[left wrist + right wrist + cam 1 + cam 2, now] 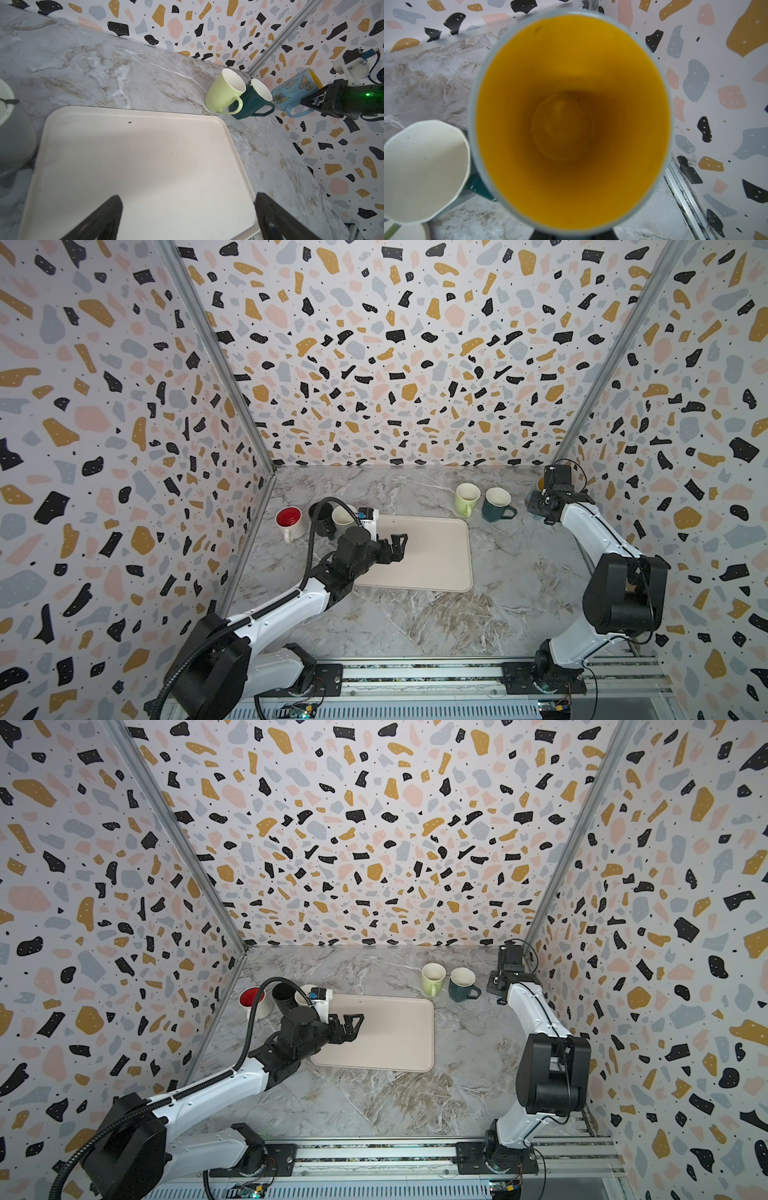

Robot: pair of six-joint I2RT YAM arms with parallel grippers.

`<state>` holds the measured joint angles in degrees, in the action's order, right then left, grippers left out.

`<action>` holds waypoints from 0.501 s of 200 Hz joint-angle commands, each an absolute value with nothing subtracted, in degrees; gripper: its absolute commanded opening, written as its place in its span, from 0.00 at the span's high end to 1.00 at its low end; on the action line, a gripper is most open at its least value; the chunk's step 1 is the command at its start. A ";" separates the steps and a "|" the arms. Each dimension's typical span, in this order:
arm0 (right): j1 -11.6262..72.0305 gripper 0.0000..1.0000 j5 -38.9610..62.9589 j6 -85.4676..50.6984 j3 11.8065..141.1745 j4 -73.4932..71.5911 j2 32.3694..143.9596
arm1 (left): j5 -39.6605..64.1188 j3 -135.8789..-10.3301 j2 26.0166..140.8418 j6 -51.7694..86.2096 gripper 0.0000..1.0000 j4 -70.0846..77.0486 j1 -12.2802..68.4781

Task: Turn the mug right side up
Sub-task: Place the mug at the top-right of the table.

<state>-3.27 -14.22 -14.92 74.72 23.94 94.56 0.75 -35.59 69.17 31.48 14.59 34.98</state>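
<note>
Mug clenched in R gripper near far R corner, just beside teal mug, L gripper released over tray; risk: could bump teal mug on set-down, too little clearance

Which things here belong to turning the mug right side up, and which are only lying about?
Belong to the job:
- blue butterfly mug, tilted
- right hand, shut on it

Just lying about:
- light green mug
- dark green mug
- white mug with red inside
- black mug
- pale grey mug
- beige tray
- left hand, open over the tray
</note>
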 commanded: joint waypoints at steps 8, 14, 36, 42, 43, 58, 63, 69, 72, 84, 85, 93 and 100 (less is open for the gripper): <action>-3.88 1.00 -13.96 -14.46 78.79 18.72 94.14 | -0.57 -35.04 68.64 30.30 0.00 16.76 34.72; -4.04 1.00 -13.82 -14.36 78.97 18.71 94.73 | -0.68 -34.99 68.60 30.24 0.00 16.74 34.71; -4.48 1.00 -13.68 -14.49 80.33 19.20 96.63 | -0.67 -35.06 68.60 30.31 0.00 16.64 34.72; -4.48 1.00 -13.54 -14.53 80.83 19.33 97.37 | -0.54 -34.92 68.64 30.41 0.00 16.73 34.72; -4.48 1.00 -13.54 -14.53 80.83 19.33 97.37 | -0.53 -34.95 68.64 30.41 0.00 16.76 34.72; -4.52 1.00 -13.38 -14.50 81.62 19.56 98.55 | -0.85 -35.05 68.58 30.26 0.00 16.49 34.72; -4.48 1.00 -13.38 -14.47 81.80 19.51 98.92 | -1.03 -35.05 68.62 30.16 0.00 16.40 34.71; -4.51 1.00 -13.39 -14.49 81.99 19.51 99.40 | -1.21 -35.21 68.64 30.11 0.00 16.19 34.69; -4.49 1.00 -13.36 -14.49 82.08 19.53 99.60 | -1.25 -35.16 68.64 29.99 0.00 16.13 34.69; -4.54 1.00 -13.38 -14.41 82.34 19.51 100.38 | -1.32 -35.21 68.55 29.98 0.00 16.08 34.72; -4.51 1.00 -13.41 -14.41 82.39 19.47 100.42 | -1.32 -35.18 68.55 29.97 0.00 16.08 34.72; -4.55 1.00 -13.43 -14.41 82.65 19.45 100.92 | -1.33 -35.23 68.55 29.84 0.00 16.08 34.72; -4.51 1.00 -13.49 -14.34 83.07 19.59 101.47 | -1.32 -35.20 68.58 29.87 0.00 16.08 34.70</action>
<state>-4.25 -12.43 -14.83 78.81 23.75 102.80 -0.56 -35.48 69.17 30.89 14.57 34.98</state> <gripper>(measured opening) 0.223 0.997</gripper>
